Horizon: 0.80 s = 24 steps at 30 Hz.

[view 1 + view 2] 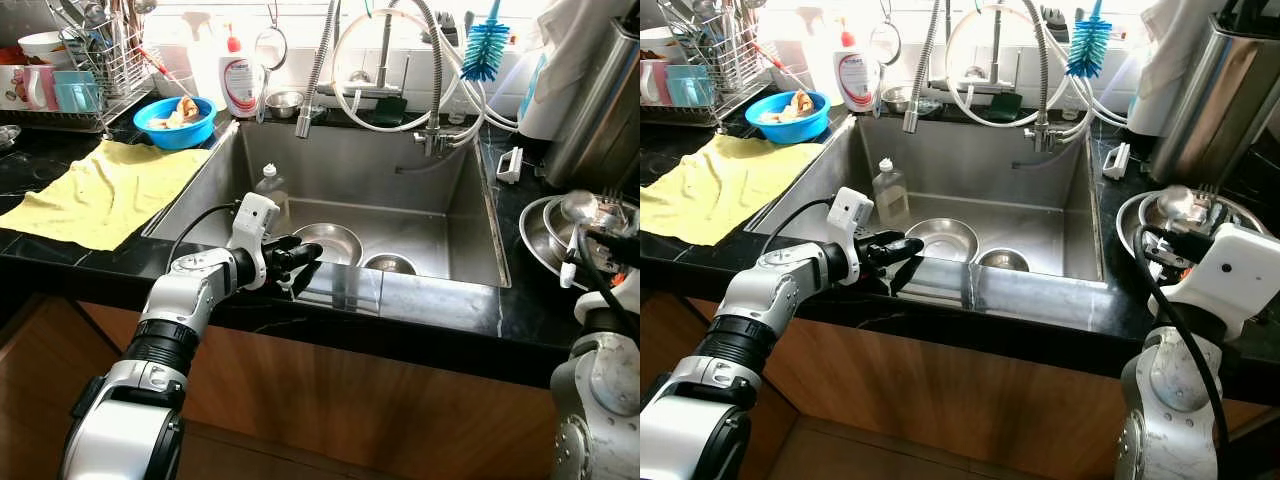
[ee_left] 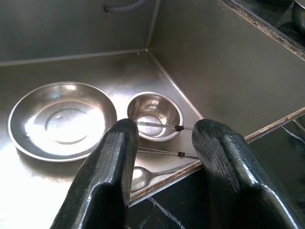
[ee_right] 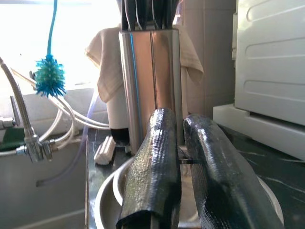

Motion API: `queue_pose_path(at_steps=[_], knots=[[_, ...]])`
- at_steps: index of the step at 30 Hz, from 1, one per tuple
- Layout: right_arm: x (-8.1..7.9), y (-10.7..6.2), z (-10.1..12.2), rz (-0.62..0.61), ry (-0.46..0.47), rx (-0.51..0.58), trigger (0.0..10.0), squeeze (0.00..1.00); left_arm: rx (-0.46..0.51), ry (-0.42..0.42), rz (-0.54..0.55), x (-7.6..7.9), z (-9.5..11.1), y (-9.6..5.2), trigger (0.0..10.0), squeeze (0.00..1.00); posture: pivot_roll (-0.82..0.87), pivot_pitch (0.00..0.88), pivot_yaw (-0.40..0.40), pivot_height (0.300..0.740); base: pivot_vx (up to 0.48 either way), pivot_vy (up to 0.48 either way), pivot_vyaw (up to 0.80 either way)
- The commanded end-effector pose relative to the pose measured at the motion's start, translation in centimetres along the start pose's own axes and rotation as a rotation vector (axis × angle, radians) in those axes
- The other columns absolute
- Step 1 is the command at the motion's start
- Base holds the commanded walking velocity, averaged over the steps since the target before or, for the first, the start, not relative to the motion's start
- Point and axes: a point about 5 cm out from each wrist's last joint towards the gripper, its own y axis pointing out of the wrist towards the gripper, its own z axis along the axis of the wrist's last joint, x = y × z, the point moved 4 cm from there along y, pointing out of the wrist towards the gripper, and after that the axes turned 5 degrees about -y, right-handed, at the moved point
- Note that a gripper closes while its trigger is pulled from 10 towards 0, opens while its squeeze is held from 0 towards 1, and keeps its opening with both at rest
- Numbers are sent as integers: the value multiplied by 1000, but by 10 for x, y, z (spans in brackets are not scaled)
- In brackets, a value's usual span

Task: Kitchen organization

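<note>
My left gripper (image 1: 298, 264) is open at the front rim of the steel sink (image 1: 455, 215), nothing between its fingers. Below it on the sink floor lie a shallow steel plate (image 2: 62, 119), a small steel bowl (image 2: 155, 114) and a spoon (image 2: 143, 176) close to the front wall. A clear plastic bottle (image 1: 268, 185) stands in the sink's left part. My right gripper (image 1: 1168, 243) is over the stacked steel bowls (image 1: 540, 235) on the right counter. Its fingers (image 3: 157, 157) stand almost together, and I cannot make out anything held between them.
A tall steel knife block (image 3: 150, 81) stands behind the bowls. On the left counter lie a yellow cloth (image 1: 110, 190), a blue bowl (image 1: 175, 120) and a dish rack (image 1: 80, 70). Hoses, taps and a blue brush (image 1: 485, 50) hang over the sink's back.
</note>
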Motion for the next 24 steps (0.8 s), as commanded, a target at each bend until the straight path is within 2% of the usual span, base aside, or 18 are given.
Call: queue_pose_path(at_steps=[1, 9, 13, 14, 16, 19, 20, 21, 22, 24], knots=[[3, 1, 6, -8, 17, 14, 0, 0, -38, -25, 15, -4, -14, -3, 10000, 0, -116, 0, 9, 740, 0, 0, 0], [2, 5, 14, -1, 33, 40, 0, 0, -32, -25, 14, -3, -13, -2, 10000, 0, -117, 0, 7, 740, 0, 0, 0], [-20, 9, 21, 141, 78, 54, 0, 0, -30, -25, 17, -4, -13, -2, 10000, 0, -118, 0, 7, 740, 0, 0, 0], [-42, 7, 22, 282, 125, 33, 0, 0, -30, -26, 18, -4, -13, -2, 10000, 0, -118, 0, 7, 740, 0, 0, 0], [-59, 3, 19, 389, 142, 3, 0, 0, -31, -26, 20, -4, -13, -2, 10000, 0, -120, 0, 6, 740, 0, 0, 0], [-62, 2, 18, 408, 143, -2, 0, 0, -31, -26, 20, -4, -14, -2, 10000, 0, -120, 0, 6, 740, 0, 0, 0], [-84, -2, 12, 543, 110, -44, 10000, 0, -30, -28, 23, -5, -14, -2, 10000, 0, -122, 0, 7, 740, 0, 0, 0], [-84, -2, 12, 543, 110, -44, 10000, 0, -30, -28, 23, -5, -14, -2, 10000, 0, -122, 0, 7, 740, 0, 0, 0], [-106, -5, 11, 685, 75, -49, 10000, 0, -30, -29, 24, -5, -15, -2, 10000, 0, -123, 0, 6, 740, 0, 0, 0], [-118, -9, 9, 772, 68, -67, 10000, 0, -30, -31, 23, -4, -15, -2, 10000, 0, -122, 0, 3, 740, 0, 0, 0]])
